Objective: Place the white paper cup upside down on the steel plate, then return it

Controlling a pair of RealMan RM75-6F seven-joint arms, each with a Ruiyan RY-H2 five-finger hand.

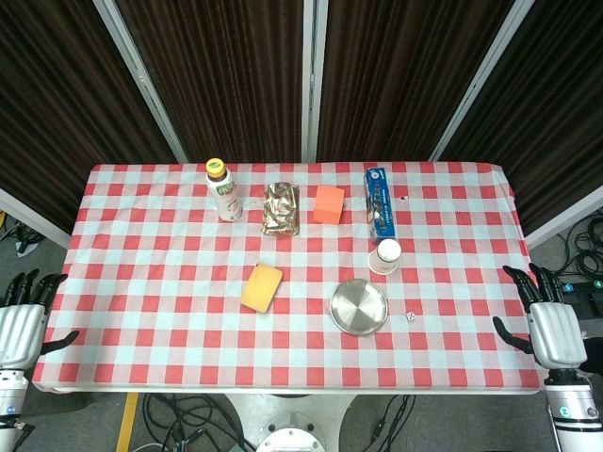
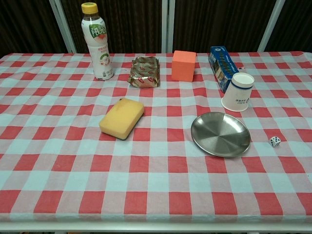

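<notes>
Right hand (image 1: 554, 331): hanging off the table's near right edge, fingers spread, holding nothing; well apart from the plate.
Left hand (image 1: 19, 325): waiting at the near left edge, fingers apart and empty; farther from the plate than the right hand.
Cup (image 2: 238, 92): standing upside down, mouth down, just behind and right of the plate (image 2: 220, 133), not touching it.
Cup handling: judging it light, thin-walled and easily crushed; a gentle wrap around the mid-wall is looking best, leaving the rim free for placing.
Plate: lying bare, shallow and shiny; the inverted cup is likely sliding on it if nudged.
Box (image 2: 222, 60): lying just behind the cup, beyond the plate; crowding any reach from the back.
Die (image 2: 275, 141): sitting right of the plate, in the right hand's likely path.
Sponge (image 2: 122, 117): lying left of the plate, well apart.
Block (image 2: 184, 65), packet (image 2: 145, 71), bottle (image 2: 98, 42): standing behind and left of the plate, not obstructing.
</notes>
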